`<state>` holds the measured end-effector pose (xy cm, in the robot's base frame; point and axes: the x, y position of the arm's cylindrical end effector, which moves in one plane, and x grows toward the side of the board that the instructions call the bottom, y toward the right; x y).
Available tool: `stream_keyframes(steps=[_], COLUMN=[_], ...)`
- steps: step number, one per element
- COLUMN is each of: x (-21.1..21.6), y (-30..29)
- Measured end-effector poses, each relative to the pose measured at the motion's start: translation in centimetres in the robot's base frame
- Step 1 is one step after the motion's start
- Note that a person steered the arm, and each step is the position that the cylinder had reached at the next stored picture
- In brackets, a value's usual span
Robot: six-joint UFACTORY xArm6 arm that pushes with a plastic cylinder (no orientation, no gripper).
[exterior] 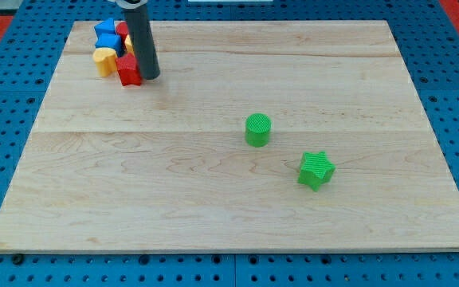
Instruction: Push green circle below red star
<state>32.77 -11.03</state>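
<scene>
The board (213, 207) lay on a blue pegboard (6, 143), light wood, bare across its near part. Nearest the view's bottom sat the green star (316, 170), right of centre. Just above and to its left, close but apart, stood the green circle (257, 130), upright near the board's middle. Both greens were well apart from everything else.

Far off at the view's top left was a tight cluster: a red block (129, 70), shape unclear, maybe the red star, with a yellow block (104, 60) to its left and a blue block (107, 36) above that. More red showed behind the rod; couldn't tell its shape. Blocks in the cluster touched or nearly touched.

The rod (140, 36) came down from the top edge, dark and straight. My tip (151, 76) rested on the board just beside the red block's right side, seemingly touching it. No jaws on this tool, just the rod, holding nothing. The tip was well apart from the green circle, which sat far to the lower right of the cluster.
</scene>
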Motion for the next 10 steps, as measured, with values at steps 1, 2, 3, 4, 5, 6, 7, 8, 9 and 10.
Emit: stream_keyframes(steps=[1,2,3,4,5,6,7,8,9,10], x=[0.0,3.3,9.1,10.7,11.9,11.9,11.9,12.6,12.6,12.6], y=[9.2,17.8,21.3,22.8,18.8,13.8,11.7,10.9,5.2,2.1])
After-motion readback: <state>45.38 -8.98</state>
